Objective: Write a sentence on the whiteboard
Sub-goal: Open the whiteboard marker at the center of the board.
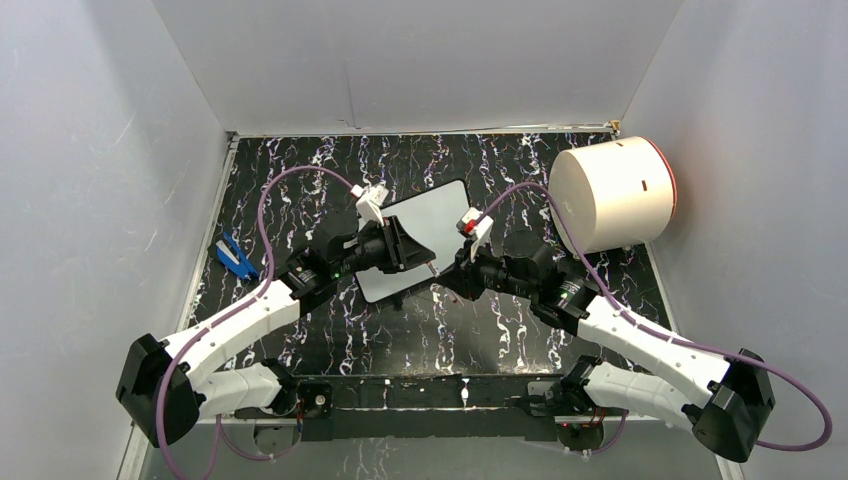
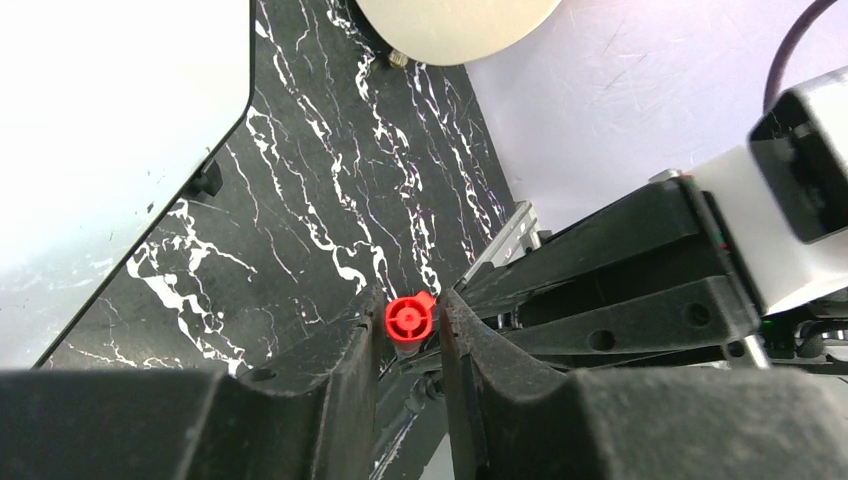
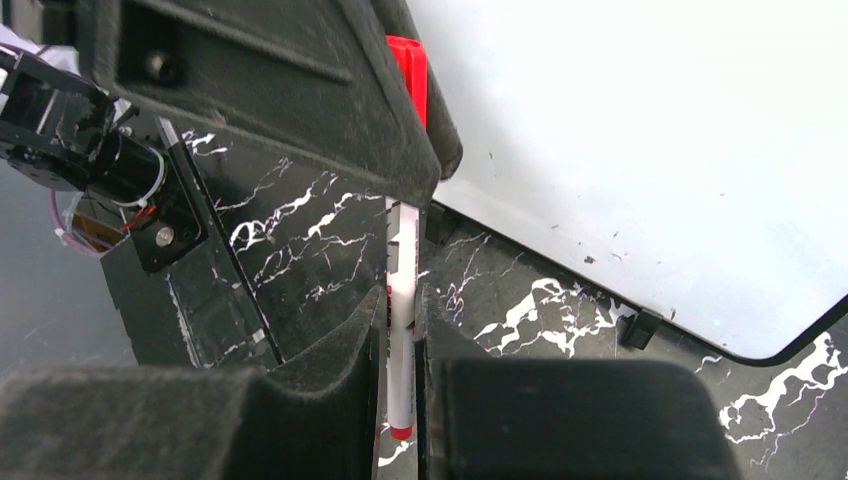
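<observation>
Uncapping step: my right jaws clamp marker [image 3: 402,270], my left jaws narrow, pinching red cap [image 2: 408,318]; next, right jaws open and re-grip; whiteboard [image 1: 430,225] blank.

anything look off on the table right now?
Nothing spilled or damaged. The whiteboard sits skewed on the table, blank. The big white cylinder at the right rear appears to lie on its side. A small blue object lies alone near the left wall.
</observation>
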